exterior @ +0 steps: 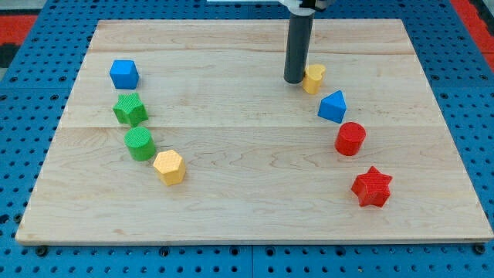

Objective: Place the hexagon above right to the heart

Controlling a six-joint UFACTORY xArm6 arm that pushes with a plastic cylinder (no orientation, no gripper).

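Note:
A yellow hexagon block (pixel 169 167) lies at the lower left of the wooden board (pixel 247 201). A yellow heart block (pixel 313 78) lies at the upper right of the middle. My tip (pixel 294 80) rests on the board just left of the yellow heart, touching it or nearly so. The hexagon is far to the lower left of the tip and the heart.
On the left, from top down: a blue cube (pixel 123 74), a green star (pixel 130 109), a green cylinder (pixel 140 144). On the right, below the heart: a blue triangle (pixel 333 106), a red cylinder (pixel 350 139), a red star (pixel 372 187).

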